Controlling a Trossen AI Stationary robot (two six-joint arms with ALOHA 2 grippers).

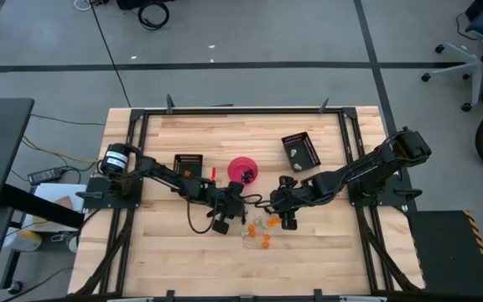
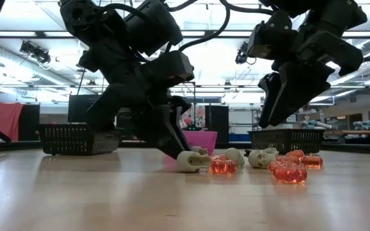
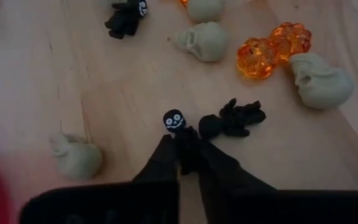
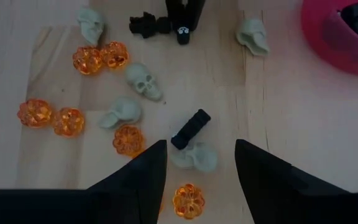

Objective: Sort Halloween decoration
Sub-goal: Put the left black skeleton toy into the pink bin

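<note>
Now the left gripper (image 3: 188, 155) is clamped on a black skull-faced trinket (image 3: 174, 122) at the tabletop (image 3: 73, 81); the right gripper (image 4: 201, 165) hovers, fingers apart, above a black piece (image 4: 191, 129) and grey skull (image 4: 194, 155).

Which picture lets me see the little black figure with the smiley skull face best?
The left wrist view: the tiny black skull-faced figure sits close up, pinched by the shut left gripper. The right wrist view shows it farther off. High and low views don't show it clearly.

Left tool (image 3: 188, 163) pinched on black figure (image 3: 180, 134), grey skulls (image 3: 202, 41), orange pumpkins (image 3: 272, 48)
</note>
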